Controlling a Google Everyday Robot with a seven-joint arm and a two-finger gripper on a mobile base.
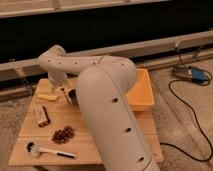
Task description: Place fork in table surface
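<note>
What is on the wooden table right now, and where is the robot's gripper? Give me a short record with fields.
surface: light-brown wooden plank table top
gripper: gripper low over the table's far left part
far left: yellow curved piece, beside the gripper
left: brown-and-white rectangular bar
middle: cluster of dark reddish-brown pieces
front: white-handled utensil, lying flat
right: orange-yellow plastic tub, partly behind the arm
fork: cannot make one out

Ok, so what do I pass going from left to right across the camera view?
Small brown rectangular packet lying on the light-brown wooden table top → the robot's light-grey tool, low over the table top's back left part → orange-yellow plastic tub → blue boxy gadget, far right.
</note>
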